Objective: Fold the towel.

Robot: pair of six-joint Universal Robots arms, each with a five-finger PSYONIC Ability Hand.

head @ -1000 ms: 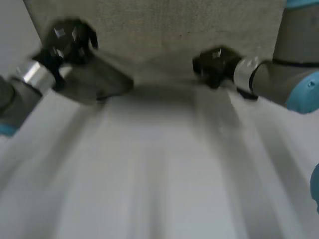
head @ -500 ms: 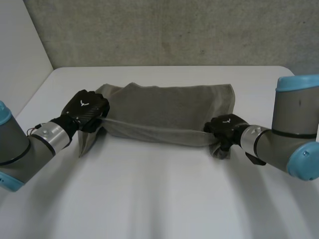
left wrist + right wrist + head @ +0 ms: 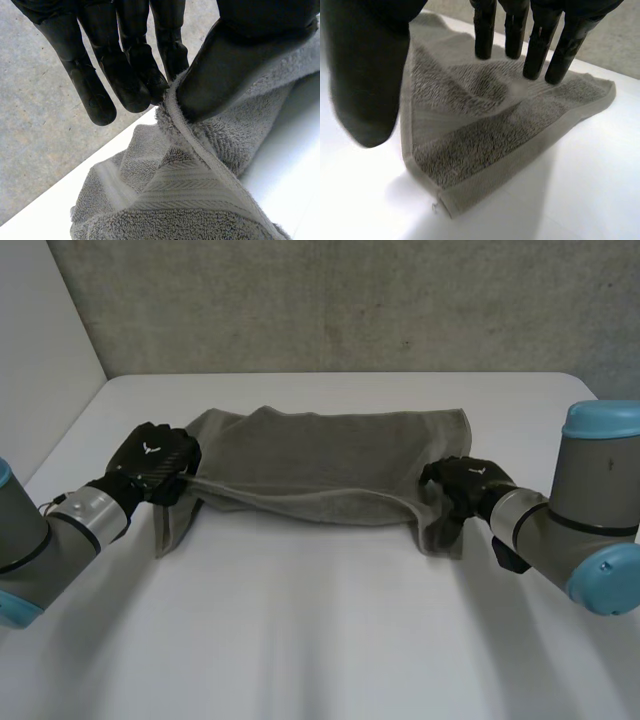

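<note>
A grey towel (image 3: pixel 330 455) lies crumpled across the far half of the white table (image 3: pixel 320 640), its near edge pulled up into a taut ridge towards the left. My left hand (image 3: pixel 150 462) is at the towel's near left corner. In the left wrist view its thumb (image 3: pixel 240 65) pinches the towel's hem (image 3: pixel 192 145) against the fingers. My right hand (image 3: pixel 468 485) hovers over the near right corner. There its fingers (image 3: pixel 535 45) are straight, the thumb stands apart, and the towel corner (image 3: pixel 485 145) lies loose on the table under the palm.
A rough concrete wall (image 3: pixel 330 300) rises behind the table's far edge, and a pale panel (image 3: pixel 40 340) stands at the far left. Bare table top stretches from the towel to the near edge. Both forearms lie low over the table's sides.
My right hand has opened and let go of the towel's near right corner, which has dropped onto the table. The left hand keeps its pinch and has come down closer to the table.
</note>
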